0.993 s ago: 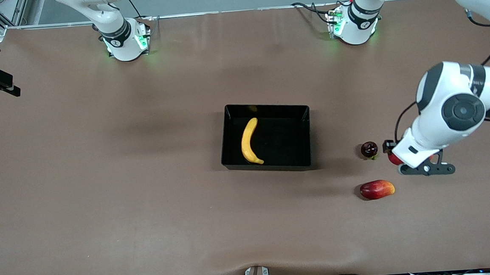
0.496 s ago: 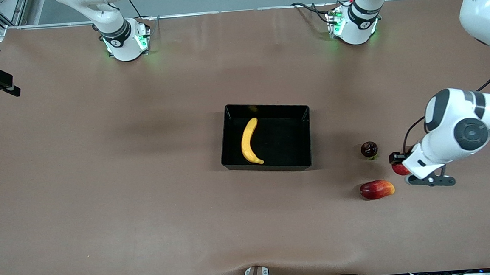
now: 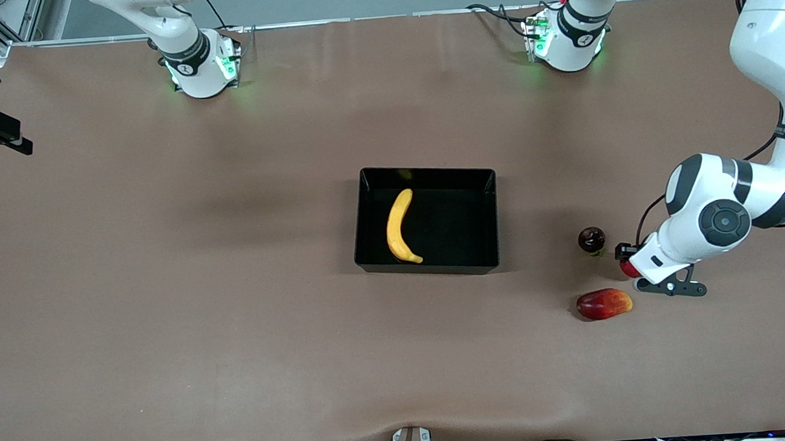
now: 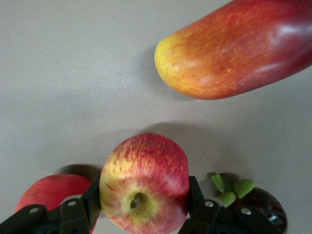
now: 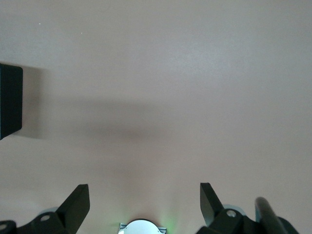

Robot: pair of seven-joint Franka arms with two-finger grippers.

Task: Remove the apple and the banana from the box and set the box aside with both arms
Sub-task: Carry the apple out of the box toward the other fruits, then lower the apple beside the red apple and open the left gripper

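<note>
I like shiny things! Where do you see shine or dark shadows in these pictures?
Left wrist view: a white gleam on the mango, and a dark shadow on the table under the apple in the left gripper. Front view: green lights glow at both arm bases, and the box casts a soft shadow. Right wrist view: a faint shadow band crosses the table.

Banana (image 3: 400, 227) in black box (image 3: 428, 269); red-yellow apple (image 4: 144, 183) gripped.

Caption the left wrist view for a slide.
Left hand shut on small round red-yellow apple, over brown table beside oblong red-yellow mango.
</note>
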